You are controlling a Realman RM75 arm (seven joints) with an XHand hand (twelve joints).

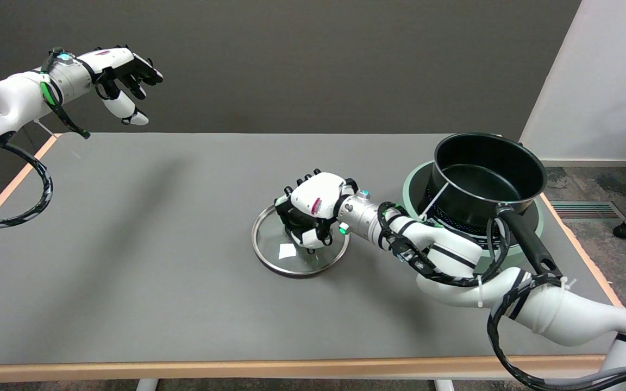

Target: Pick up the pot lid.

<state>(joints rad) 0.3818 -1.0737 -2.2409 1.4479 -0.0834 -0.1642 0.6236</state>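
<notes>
Lid (291, 259), glass with a metal rim, is lying flat on the grey table (144, 260), just left of the pot (487, 182) and nearer the front edge than it. A small white label is showing through the glass near the lid's middle. The right hand (310, 214) is sitting over the lid's centre, palm down, with its fingers (291, 212) curling in toward where a knob would be; the hand is hiding that spot, so I cannot tell whether the fingers are clamping on the lid or only closing above it. The lid's rim is appearing to rest level on the table all the way round.

The pot, black and open, is standing on a round pale-green base (416, 190) near the table's right edge, its long black handle (527, 241) pointing toward the front right. The right arm (508, 282) is reaching in from beyond the pot's handle, crossing in front of the pot and base, with black cable wrapping along it.

The left hand (123, 70) is hanging in the air far left of the pot, above the table's back left corner, fingers loosely spreading.
</notes>
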